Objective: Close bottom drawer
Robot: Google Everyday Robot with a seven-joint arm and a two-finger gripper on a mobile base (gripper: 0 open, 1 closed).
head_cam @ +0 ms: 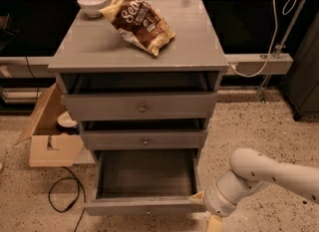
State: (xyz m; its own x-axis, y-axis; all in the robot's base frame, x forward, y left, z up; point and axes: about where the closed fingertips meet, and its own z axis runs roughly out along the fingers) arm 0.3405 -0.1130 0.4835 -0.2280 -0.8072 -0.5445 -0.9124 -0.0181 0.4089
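In the camera view the bottom drawer [129, 207] stands pulled well out at six o'clock, under the cabinet [199, 44], so none of the closing looks done. The gripper [205, 210] sits at five o'clock, just beside the drawer front's right corner, tips spread and holding nothing. The whole push remains.
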